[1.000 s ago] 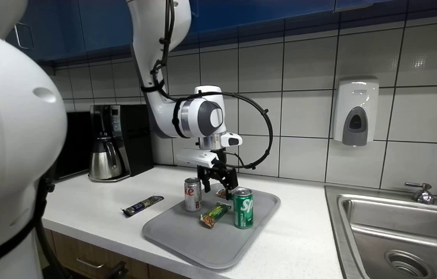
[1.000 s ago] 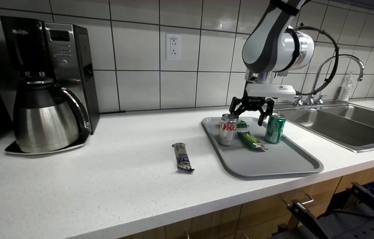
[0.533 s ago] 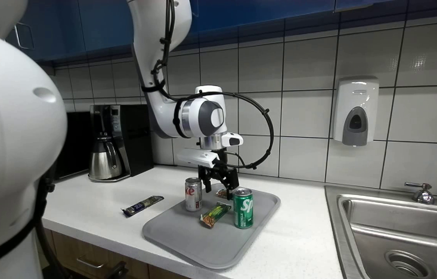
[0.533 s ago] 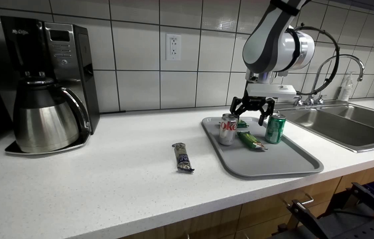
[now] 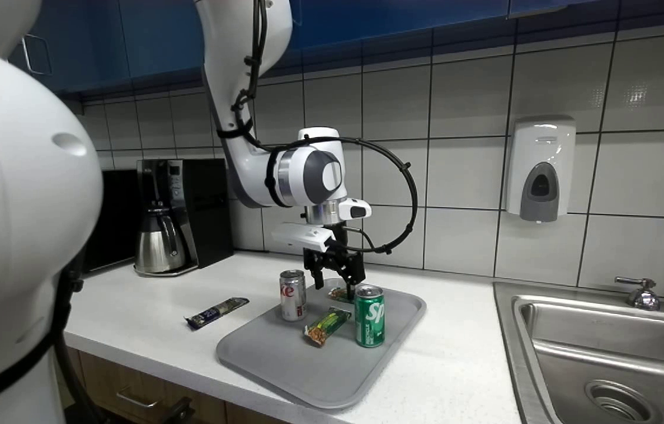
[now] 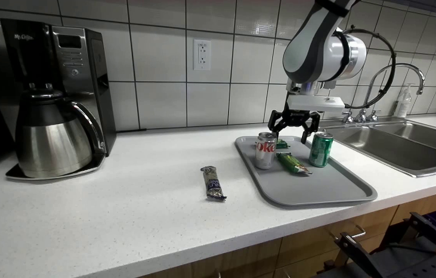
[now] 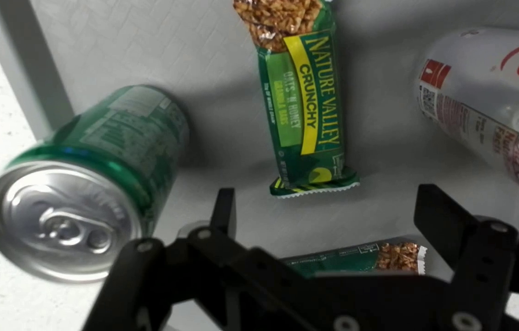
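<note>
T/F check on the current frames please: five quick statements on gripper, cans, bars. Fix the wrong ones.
1. The gripper is open and holds nothing. True.
2. The silver can stands upright on the gray tray. True.
3. The nut bar lies on the gray tray. False: the nut bar lies on the counter, beside the tray.
4. In the wrist view, the Nature Valley bar lies between the silver can and the green can. True.
5. The green can lies on its side. False: the green can stands upright.

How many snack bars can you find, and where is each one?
3. The nut bar lies on the counter; the front green bar and rear green bar, partly hidden, lie on the tray. Others could be out of sight.
</note>
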You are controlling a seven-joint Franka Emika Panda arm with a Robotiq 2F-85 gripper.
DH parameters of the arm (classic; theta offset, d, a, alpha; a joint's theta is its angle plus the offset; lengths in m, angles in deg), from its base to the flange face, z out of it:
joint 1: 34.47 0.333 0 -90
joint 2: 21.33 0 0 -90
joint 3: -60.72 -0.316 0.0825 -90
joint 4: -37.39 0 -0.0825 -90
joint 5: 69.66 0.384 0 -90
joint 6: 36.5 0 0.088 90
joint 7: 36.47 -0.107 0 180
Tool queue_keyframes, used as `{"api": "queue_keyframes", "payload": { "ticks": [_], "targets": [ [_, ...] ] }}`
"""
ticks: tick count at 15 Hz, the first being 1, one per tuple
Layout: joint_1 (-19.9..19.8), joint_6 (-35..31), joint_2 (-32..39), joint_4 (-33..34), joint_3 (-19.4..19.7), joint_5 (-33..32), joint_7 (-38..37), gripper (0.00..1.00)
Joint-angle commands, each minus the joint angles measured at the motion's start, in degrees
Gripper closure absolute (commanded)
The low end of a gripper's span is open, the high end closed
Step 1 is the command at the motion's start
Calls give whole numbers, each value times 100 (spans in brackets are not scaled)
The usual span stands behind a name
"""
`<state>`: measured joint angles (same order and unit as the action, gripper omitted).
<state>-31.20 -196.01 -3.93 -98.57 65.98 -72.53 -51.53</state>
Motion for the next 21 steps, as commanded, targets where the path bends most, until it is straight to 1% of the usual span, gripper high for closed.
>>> {"api": "queue_keyframes", "payload": {
  "ticks": [1,9,10,21],
  "targets": [
    [136,224,-202,33,93,-103,-187,0],
    [150,258,-491,-43,73,-112,-185,0],
    [72,53,-250,37,-8,-3,-39,0],
    [66,80,-301,34,-10,-6,-41,0]
  ]
}}
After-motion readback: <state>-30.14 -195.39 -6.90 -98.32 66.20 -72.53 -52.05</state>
